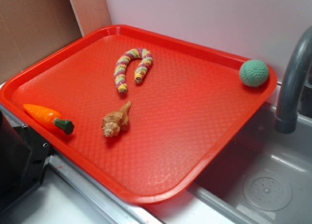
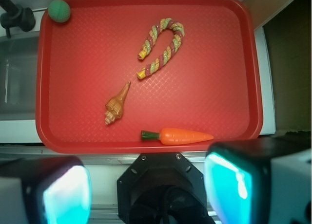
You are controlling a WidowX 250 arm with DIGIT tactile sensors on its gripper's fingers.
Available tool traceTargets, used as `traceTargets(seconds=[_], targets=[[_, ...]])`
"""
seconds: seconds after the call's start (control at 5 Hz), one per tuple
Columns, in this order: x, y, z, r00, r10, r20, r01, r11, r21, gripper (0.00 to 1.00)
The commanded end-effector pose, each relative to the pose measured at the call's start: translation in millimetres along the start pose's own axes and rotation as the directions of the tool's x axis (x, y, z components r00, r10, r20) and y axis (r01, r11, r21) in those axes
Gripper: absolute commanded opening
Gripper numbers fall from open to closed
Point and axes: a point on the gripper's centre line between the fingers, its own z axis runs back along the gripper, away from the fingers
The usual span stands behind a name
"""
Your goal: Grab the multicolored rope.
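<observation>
So the multicolored rope (image 1: 132,68) was lying on the red tray (image 1: 204,121), bent into an upside-down U, arch toward the far edge and both cut ends pointing back toward the near side. Yellow, pink and green bands all along it. In the wrist view it (image 2: 161,46) sat up in the far half of the tray, a bit right of center, nothing touching it. The tan seashell (image 1: 116,121) was nearer than the rope and apart from it, pointed tip aimed roughly at the rope's ends. The orange toy carrot (image 1: 48,118) lay right along the tray's near rim with its green stem end toward the shell. A green ball (image 1: 253,72) was parked in the far corner of the tray, well away from everything, just beside the grey faucet (image 1: 292,83) over the sink (image 1: 268,185). The claw (image 2: 146,190) was wide open and empty, its two fingers (image 2: 234,185) showing at the bottom of the wrist view, spread well apart and hanging off the tray's near edge, well apart from the rope.
</observation>
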Motion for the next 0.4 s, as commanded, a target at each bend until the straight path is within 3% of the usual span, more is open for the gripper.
traceTargets(seconds=[0.0,0.2], targets=[[0,0,0,1.000,0.000,0.000,0.000,1.000,0.000,1.00],[25,45,-51,0.968,0.238,-0.085,-0.224,0.964,0.145,1.00]])
